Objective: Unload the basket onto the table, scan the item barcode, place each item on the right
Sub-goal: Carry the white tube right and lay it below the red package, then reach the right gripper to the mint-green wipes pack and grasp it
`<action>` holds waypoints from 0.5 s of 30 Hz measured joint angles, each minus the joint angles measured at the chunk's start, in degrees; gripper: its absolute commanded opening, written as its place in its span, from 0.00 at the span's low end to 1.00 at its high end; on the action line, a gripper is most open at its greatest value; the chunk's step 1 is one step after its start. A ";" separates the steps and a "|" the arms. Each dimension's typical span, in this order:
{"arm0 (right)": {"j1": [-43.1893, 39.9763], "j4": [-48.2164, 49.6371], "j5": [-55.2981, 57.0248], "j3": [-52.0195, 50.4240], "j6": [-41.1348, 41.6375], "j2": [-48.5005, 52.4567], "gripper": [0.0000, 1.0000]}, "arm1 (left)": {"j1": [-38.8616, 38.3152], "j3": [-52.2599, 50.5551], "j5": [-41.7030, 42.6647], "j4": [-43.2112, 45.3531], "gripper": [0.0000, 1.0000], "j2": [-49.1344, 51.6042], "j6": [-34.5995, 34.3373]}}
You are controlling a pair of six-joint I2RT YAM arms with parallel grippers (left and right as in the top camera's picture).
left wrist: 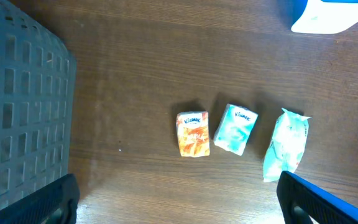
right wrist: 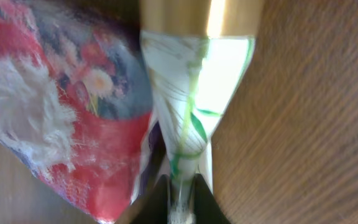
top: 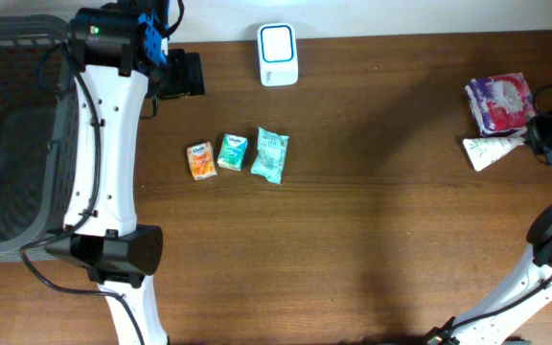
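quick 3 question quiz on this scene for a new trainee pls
1. True or false: the left gripper hangs open, holding nothing.
2. How many small packs lie in a row on the brown wooden table, below the white barcode scanner?
3. Which does the right gripper pinch: A, the red floral pack; B, the white and green pack?
Key: 1 true; 2 three; 3 B.

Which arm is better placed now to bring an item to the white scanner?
Right. The right gripper pinches the white-green packet; the left gripper is open and empty, though nearer the scanner.
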 measured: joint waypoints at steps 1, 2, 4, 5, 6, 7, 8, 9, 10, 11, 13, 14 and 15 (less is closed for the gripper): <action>-0.24 -1.55 -0.61 0.42 -0.11 -0.02 0.26 | 0.00 0.00 0.00 0.02 0.99 0.00 0.00; -0.55 -2.91 -0.92 0.74 -0.24 -0.04 0.31 | 0.00 0.00 -0.02 0.00 0.99 0.00 0.00; -1.70 -6.14 -1.49 1.07 -0.63 -0.04 0.41 | 0.00 0.00 0.00 0.02 0.99 0.00 0.00; -2.45 -7.78 -1.55 1.29 -0.70 -0.04 0.41 | 0.00 0.00 -0.02 0.02 0.99 0.00 0.00; -3.32 -9.81 -1.53 1.97 -0.76 -0.11 0.42 | 0.00 0.00 0.00 0.02 0.99 0.00 0.00; -4.22 -12.13 -1.55 3.21 -1.11 -0.37 0.42 | 0.00 0.00 0.00 0.00 0.99 0.00 0.00; -4.63 -13.22 -1.53 4.11 -1.36 -0.57 0.43 | 0.00 0.00 -0.02 0.00 0.99 0.00 0.00; -5.22 -14.91 -1.53 5.60 -1.97 -1.42 0.47 | 0.00 0.00 -0.02 0.02 0.99 0.00 0.00; -5.73 -16.57 -1.51 7.52 -2.58 -3.26 0.49 | 0.00 0.00 -0.02 0.02 0.99 0.00 0.00; -5.79 -17.64 -1.79 8.72 -3.19 -4.83 0.50 | 0.00 0.00 -0.02 0.02 0.99 0.00 0.00; -5.38 -21.05 -8.02 9.53 -7.32 -8.31 0.66 | 0.00 0.00 0.00 0.00 0.99 0.00 0.00; -3.93 -24.22 -13.90 10.10 -11.65 -10.54 0.74 | 0.00 0.00 -0.02 0.02 0.99 0.00 0.00; -1.66 -27.47 -18.80 10.43 -16.79 -11.47 0.78 | 0.00 0.00 -0.02 0.00 0.99 0.00 0.00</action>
